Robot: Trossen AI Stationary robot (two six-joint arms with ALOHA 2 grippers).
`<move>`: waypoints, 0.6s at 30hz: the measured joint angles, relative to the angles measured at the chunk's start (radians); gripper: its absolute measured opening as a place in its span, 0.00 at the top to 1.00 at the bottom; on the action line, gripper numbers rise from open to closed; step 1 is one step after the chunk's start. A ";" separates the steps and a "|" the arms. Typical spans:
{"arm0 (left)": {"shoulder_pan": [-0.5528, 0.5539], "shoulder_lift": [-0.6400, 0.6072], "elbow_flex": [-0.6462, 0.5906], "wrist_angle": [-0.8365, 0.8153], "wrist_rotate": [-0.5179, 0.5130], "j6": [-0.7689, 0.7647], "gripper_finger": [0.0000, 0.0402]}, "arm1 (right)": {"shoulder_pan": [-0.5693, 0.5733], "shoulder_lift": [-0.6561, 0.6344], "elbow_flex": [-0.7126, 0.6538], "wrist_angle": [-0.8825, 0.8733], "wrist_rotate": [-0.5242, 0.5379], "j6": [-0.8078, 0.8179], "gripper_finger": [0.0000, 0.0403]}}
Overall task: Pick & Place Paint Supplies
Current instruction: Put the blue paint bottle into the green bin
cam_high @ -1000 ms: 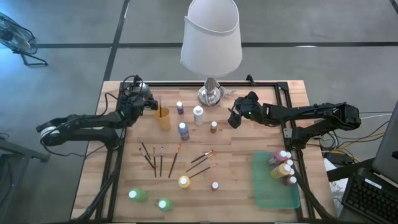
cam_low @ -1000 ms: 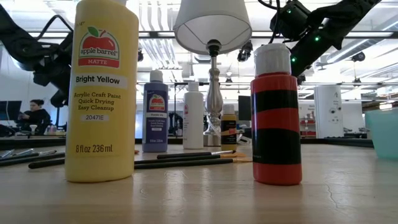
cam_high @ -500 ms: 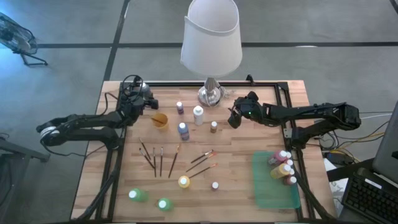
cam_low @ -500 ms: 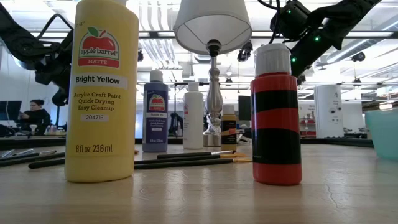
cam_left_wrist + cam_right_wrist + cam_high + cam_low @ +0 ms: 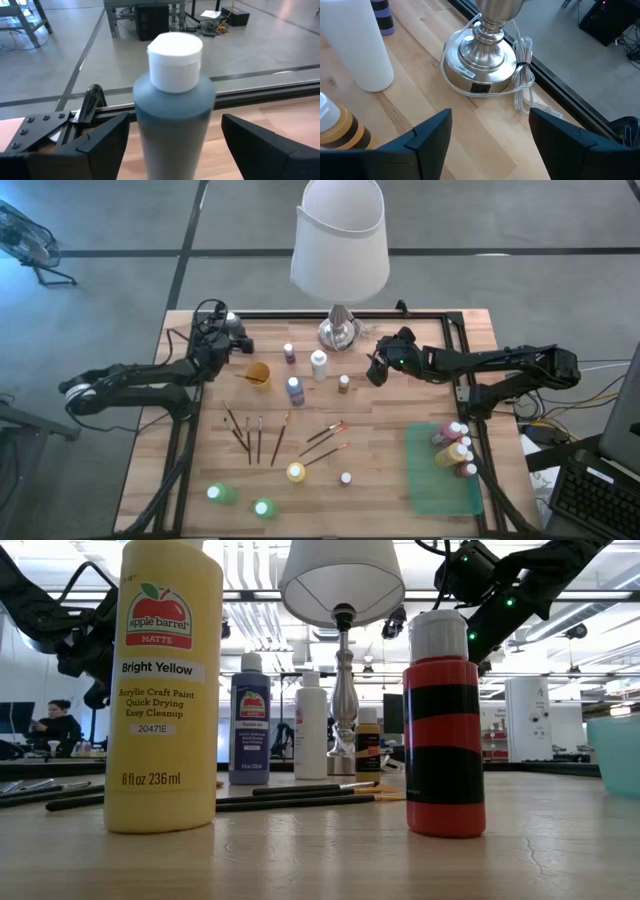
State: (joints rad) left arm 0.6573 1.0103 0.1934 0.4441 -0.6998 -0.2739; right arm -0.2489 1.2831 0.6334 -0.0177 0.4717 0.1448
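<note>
Butcher-block wood covers the table point(image 5: 400, 420), which stands on a grey concrete floor with a lamp point(image 5: 338, 240) at the far edge.

At the left, the left gripper point(image 5: 222, 338) sits near the far-left corner with its jaws spread wide around a grey bottle point(image 5: 172, 115). In the left wrist view the bottle stands upright between the fingers point(image 5: 95, 145) with a gap on each side, so nothing is held. If the jaws close off-centre, one finger could strike first and tip the bottle. Just beside the gripper, an orange cup stands upright and could tip if nudged.

Further along, loose brushes point(image 5: 255, 435) lie mid-table, with two green bottles point(image 5: 240, 500) near the front edge. A purple bottle point(image 5: 289, 352), a white bottle point(image 5: 318, 364), a blue bottle point(image 5: 295, 389), and a brown striped bottle point(image 5: 343, 383) stand before the lamp; a yellow bottle point(image 5: 295, 472) and a small red one point(image 5: 346, 478) stand nearer the front.

At the right, the right gripper point(image 5: 378, 368) hovers open and empty near the lamp base point(image 5: 482, 67). Its coiled cord point(image 5: 522, 75) could snag a finger. Four bottles point(image 5: 455, 448) already lie in the green tray point(image 5: 430, 490).
</note>
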 joint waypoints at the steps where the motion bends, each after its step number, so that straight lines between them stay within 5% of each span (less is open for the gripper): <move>1: 0.004 0.006 0.000 0.000 0.000 0.003 0.23 | 0.000 0.000 0.000 0.000 0.000 0.000 0.34; 18: 0.012 0.142 -0.002 0.140 0.001 0.058 0.55 | 0.000 0.000 0.000 0.000 0.000 -0.014 0.30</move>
State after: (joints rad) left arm 0.6689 1.1519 0.1917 0.5838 -0.6987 -0.2162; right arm -0.2493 1.2835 0.6334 -0.0174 0.4721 0.1305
